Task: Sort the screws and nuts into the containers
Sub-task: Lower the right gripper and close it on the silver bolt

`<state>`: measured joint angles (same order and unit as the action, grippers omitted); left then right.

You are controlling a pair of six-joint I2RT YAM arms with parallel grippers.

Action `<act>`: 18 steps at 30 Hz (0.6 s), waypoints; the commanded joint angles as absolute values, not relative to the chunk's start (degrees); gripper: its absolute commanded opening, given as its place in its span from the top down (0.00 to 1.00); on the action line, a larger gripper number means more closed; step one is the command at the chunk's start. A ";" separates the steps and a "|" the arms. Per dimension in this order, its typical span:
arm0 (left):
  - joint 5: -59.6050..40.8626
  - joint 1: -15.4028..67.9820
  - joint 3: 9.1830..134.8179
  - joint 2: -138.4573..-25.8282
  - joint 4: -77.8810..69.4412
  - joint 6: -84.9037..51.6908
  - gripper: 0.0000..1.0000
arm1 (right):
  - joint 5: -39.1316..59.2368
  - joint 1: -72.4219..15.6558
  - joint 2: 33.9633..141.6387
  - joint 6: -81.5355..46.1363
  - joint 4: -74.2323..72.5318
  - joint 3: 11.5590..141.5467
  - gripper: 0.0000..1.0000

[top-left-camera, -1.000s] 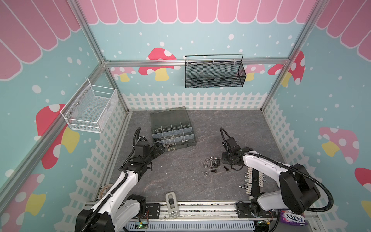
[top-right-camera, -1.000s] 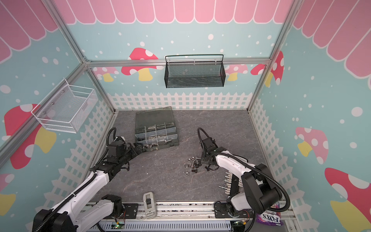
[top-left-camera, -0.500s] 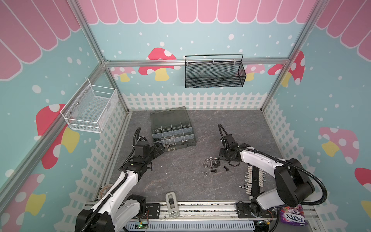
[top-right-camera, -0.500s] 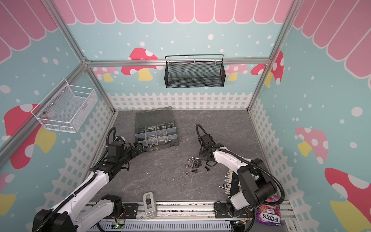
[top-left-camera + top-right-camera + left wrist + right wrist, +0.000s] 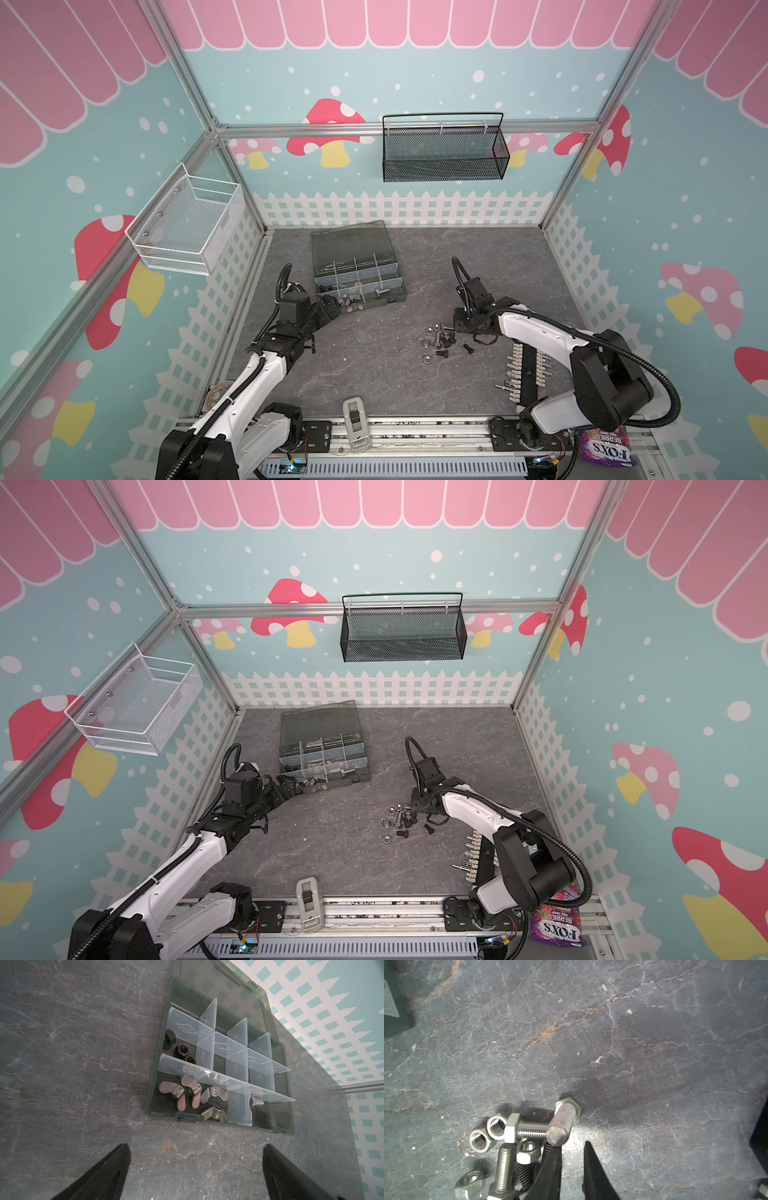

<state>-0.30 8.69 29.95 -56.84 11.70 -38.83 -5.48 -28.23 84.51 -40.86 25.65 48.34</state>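
1. The containers [image 5: 208, 1047] are small rectangular compartments in a dark grey plastic organizer box [image 5: 154, 1084]. They are split by pale translucent dividers embossed with diamond and triangle marks.
2. We see three black hex nuts [image 5: 182, 1050] in an end compartment of the middle row. The compartment beside it holds four shiny silver wing nuts [image 5: 193, 1089], jumbled and partly touching. Past the next divider lies one silver hex-headed piece [image 5: 257, 1102], half veiled by plastic, and we cannot tell what it is.
3. The smoky see-through lid [image 5: 218, 987] stands open behind the compartments.
4. In both top views the box sits toward the back left of the table. The unsorted pile [image 5: 440, 340] lies right of the middle, well apart from the box.
5. Up close, the pile shows silver screws [image 5: 529, 1128] with hex heads and threaded shafts, and one tilted screw [image 5: 563, 1122] propped on its head. Silver loose nuts [image 5: 480, 1142] touch them. In a top view we also see black screws [image 5: 441, 353] at the pile's near edge.
6. The left gripper [image 5: 196, 1147] is spread wide with nothing between its fingers, just short of the box's latch edge.
7. The right gripper [image 5: 572, 1147] has its black tapered fingers a narrow gap apart, with nothing between them. One finger is just beside the tilted screw, but we cannot tell whether they touch.
8. The table [image 5: 612, 1043] looks like rough dark slate with pale and rusty veins.
9. A white terminal strip [image 5: 525, 374] with metal pins lies beside the right arm.
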 commanded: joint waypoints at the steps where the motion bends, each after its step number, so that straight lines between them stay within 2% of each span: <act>1: -0.45 8.35 31.56 -56.94 11.43 -39.72 0.00 | -5.78 -28.63 85.47 -41.05 24.12 48.33 0.76; 18: -0.48 8.22 31.38 -56.95 11.52 -39.33 0.00 | -8.10 -28.29 91.37 -40.99 21.23 51.42 0.75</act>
<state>-0.30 8.64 30.04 -56.84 11.70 -38.83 -6.70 -28.49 90.30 -40.75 22.02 49.78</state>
